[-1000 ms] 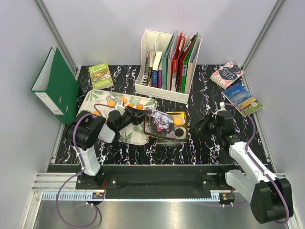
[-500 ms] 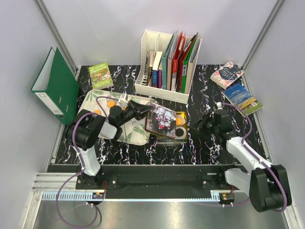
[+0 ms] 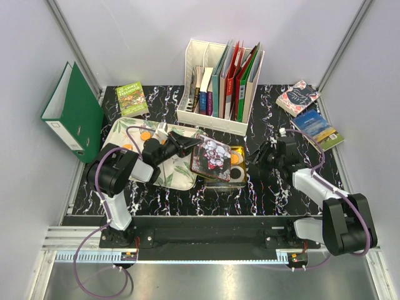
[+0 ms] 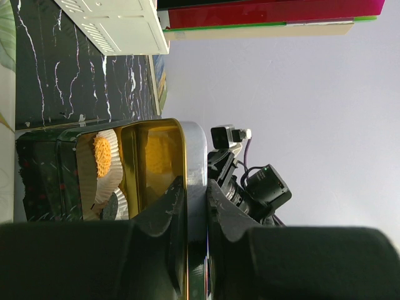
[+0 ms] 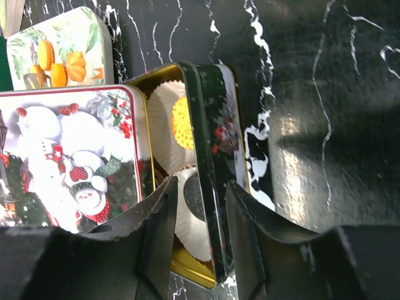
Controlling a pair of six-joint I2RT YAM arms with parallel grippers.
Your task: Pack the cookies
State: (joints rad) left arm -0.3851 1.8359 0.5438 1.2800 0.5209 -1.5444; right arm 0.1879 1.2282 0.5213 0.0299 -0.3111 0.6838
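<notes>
A black tin [image 3: 245, 167] with a gold inside holds white paper cups with an orange cookie [image 3: 234, 159] and a black cookie [image 5: 190, 197]. My left gripper [image 3: 190, 148] is shut on the edge of the snowman lid [image 3: 211, 156], which stands tilted over the tin's left part. In the left wrist view the fingers [image 4: 165, 206] pinch the lid's silver rim [image 4: 195, 150]. My right gripper [image 3: 253, 164] is open, and its fingers [image 5: 159, 212] straddle the tin's right wall [image 5: 215, 125] without closing on it. Several orange cookies [image 3: 145, 135] lie on the floral tray [image 3: 181, 178].
A white file holder [image 3: 219, 81] with books and folders stands behind the tin. A green binder [image 3: 74, 112] leans at the far left, with a green book [image 3: 131, 99] beside it. Two books [image 3: 300, 97] lie at the back right.
My left gripper has raised the lid a little. My right gripper has moved left until it straddles the tin's right wall.
</notes>
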